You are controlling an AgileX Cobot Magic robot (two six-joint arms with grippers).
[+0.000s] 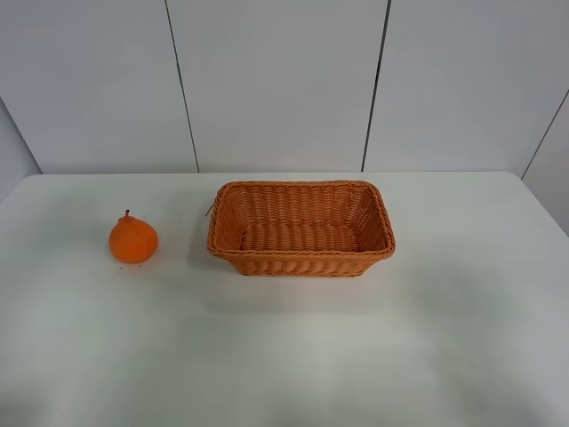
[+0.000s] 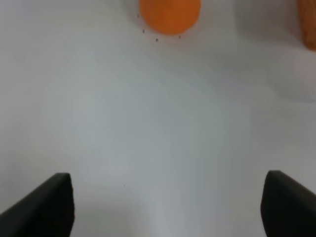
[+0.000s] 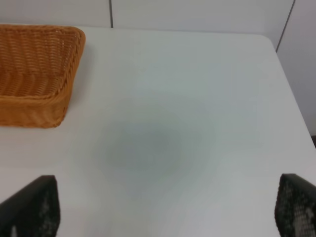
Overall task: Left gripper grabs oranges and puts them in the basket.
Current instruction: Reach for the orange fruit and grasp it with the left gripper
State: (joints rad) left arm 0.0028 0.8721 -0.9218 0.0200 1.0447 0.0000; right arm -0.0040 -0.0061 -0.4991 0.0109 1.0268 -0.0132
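One bright orange [image 1: 133, 239] with a bumpy neck and short dark stem sits on the white table, left of the basket [image 1: 301, 229]. The wicker basket is empty and stands at the table's middle. Neither arm shows in the exterior high view. In the left wrist view the left gripper [image 2: 168, 207] is open, its black fingertips [image 2: 49, 207] wide apart above bare table, well short of the orange [image 2: 170, 15]. In the right wrist view the right gripper [image 3: 163, 210] is open over bare table, beside the basket [image 3: 34, 74].
The white table [image 1: 284, 356] runs to a back edge against a panelled white wall [image 1: 284, 80]. A sliver of the basket [image 2: 308, 24] shows at the edge of the left wrist view. Tiny dark specks lie by the orange.
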